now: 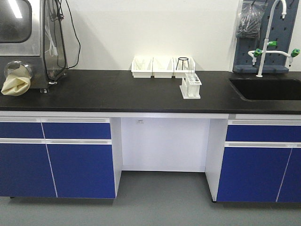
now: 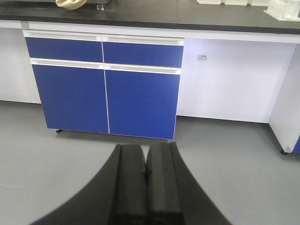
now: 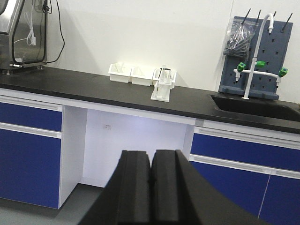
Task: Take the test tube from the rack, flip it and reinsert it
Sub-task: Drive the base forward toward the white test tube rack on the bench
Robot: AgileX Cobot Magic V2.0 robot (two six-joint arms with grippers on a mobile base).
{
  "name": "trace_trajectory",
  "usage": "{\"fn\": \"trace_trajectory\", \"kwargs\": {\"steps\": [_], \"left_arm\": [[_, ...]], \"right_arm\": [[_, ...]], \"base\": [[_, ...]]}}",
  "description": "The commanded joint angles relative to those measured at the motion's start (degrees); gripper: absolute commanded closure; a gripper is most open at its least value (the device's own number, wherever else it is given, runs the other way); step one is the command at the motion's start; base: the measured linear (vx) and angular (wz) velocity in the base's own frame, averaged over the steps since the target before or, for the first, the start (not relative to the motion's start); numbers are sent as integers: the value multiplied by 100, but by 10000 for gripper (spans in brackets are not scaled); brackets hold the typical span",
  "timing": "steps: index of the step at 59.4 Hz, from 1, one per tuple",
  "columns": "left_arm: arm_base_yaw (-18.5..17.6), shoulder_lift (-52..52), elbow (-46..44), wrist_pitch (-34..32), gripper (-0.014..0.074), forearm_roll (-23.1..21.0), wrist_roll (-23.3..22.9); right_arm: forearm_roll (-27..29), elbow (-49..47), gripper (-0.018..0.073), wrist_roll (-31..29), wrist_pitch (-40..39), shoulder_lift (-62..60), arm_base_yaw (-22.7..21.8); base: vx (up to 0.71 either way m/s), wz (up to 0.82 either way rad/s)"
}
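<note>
two pincers, both pressed together with nothing between them. the left pincer (image 2: pixel 146 152) hangs low facing the blue cabinet doors (image 2: pixel 105 93) and the grey floor (image 2: pixel 56 178). the right pincer (image 3: pixel 151 157) looks at the tabletop (image 3: pixel 84 89) from well back. neither one is anywhere near the rack.

the rack (image 1: pixel 190 87) sits on the black tabletop a bit right of centre, just in front of the three white bins (image 1: pixel 162 67) lined up against the wall. it's closest to the rightmost bin, which has a small black ring stand (image 1: pixel 182 62) in it. the test tube (image 3: pixel 164 75) stands upright in the rack, poking above the top plate. it's so clear and tiny that i can't tell which hole it's in.

off to the right there's a sunken black sink (image 1: pixel 265 88) and a white tap (image 1: pixel 266 37) with green knobs, with a grey pegboard (image 1: pixel 292 28) behind. far left is a metal cabinet (image 1: pixel 28 37) with a yellowish glove (image 1: pixel 15 84) sticking out.
</note>
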Motion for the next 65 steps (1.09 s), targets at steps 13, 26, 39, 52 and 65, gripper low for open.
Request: {"fn": "trace_trajectory", "kwargs": {"steps": [13, 26, 39, 52, 65], "left_arm": [[-41, -64, -1, -496, 603, -25, 1], [-41, -64, -1, -496, 603, -25, 1], [-41, -64, -1, -496, 603, -25, 1], [-41, -64, -1, -496, 603, -25, 1], [-41, -64, -1, -496, 603, -25, 1]], "right_arm": [[-22, 11, 572, 0, -466, -57, 3], [-22, 11, 572, 0, -466, -57, 3], [-22, 11, 572, 0, -466, -57, 3], [-22, 11, 572, 0, -466, -57, 3], [-22, 11, 572, 0, -466, -57, 3]], "base": [[0, 0], [0, 0], [0, -1], [3, -3], [8, -3]]}}
